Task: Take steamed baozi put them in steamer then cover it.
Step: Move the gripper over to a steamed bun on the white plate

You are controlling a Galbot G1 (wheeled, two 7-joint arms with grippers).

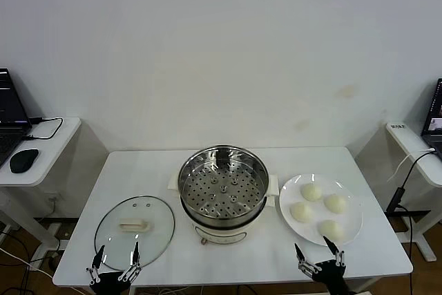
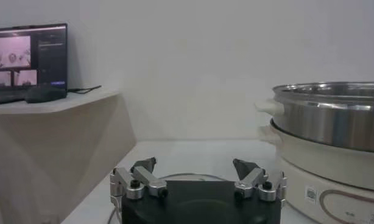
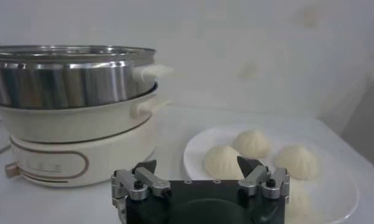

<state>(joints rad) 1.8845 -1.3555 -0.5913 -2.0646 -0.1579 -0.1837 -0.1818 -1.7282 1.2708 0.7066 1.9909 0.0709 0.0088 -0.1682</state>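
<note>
Four steamed baozi (image 1: 319,210) lie on a white plate (image 1: 352,234) just beyond the right hand (image 1: 320,258), which hovers at the near edge of the worktop (image 1: 138,164) with its fingers spread wide and nothing between them. Ahead of that hand and toward the left one stands the steamer (image 1: 222,191), uncovered, its perforated tray bare. At the same near edge, the left hand (image 1: 116,260) is also open and empty, and the cover (image 1: 134,230) lies flat just beyond it, handle up.
</note>
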